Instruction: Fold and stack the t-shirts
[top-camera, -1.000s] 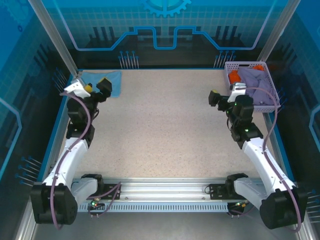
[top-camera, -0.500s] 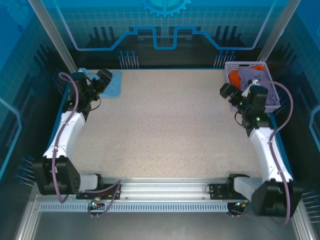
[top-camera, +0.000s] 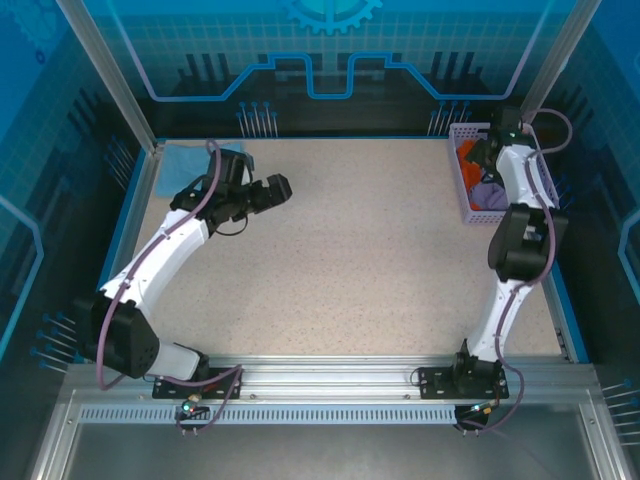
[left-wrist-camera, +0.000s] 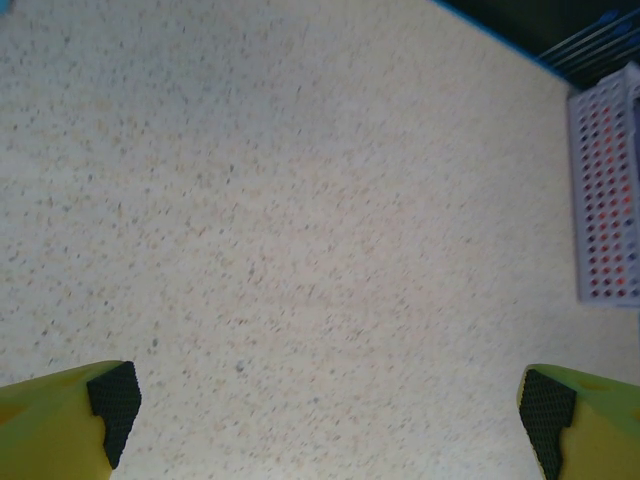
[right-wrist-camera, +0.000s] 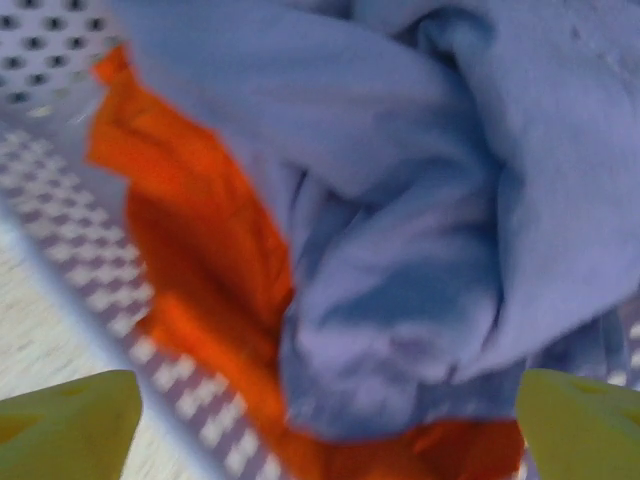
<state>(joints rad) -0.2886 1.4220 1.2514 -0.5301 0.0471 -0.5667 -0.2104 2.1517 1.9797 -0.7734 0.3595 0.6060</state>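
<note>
A crumpled lavender t-shirt (right-wrist-camera: 420, 200) lies on an orange t-shirt (right-wrist-camera: 200, 230) inside the pale lattice basket (top-camera: 460, 135) at the back right. My right gripper (right-wrist-camera: 325, 430) hovers open just above them, its yellow fingers (right-wrist-camera: 70, 420) wide apart with nothing between them; from above, the right gripper (top-camera: 478, 150) is over the basket's left half. A folded light blue t-shirt (top-camera: 188, 158) lies flat in the back left corner. My left gripper (top-camera: 277, 189) is to its right, above bare table, open and empty, its black pads (left-wrist-camera: 115, 400) far apart.
The speckled table (top-camera: 340, 260) spreads between the arms. The basket (left-wrist-camera: 607, 200) stands at the right edge of the left wrist view. Blue walls and metal posts close in the back and sides. The right arm's elbow (top-camera: 525, 240) stands high beside the basket.
The left gripper has swung away from the light blue t-shirt toward the table's middle. The right arm has reached back and now hangs over the basket's shirts.
</note>
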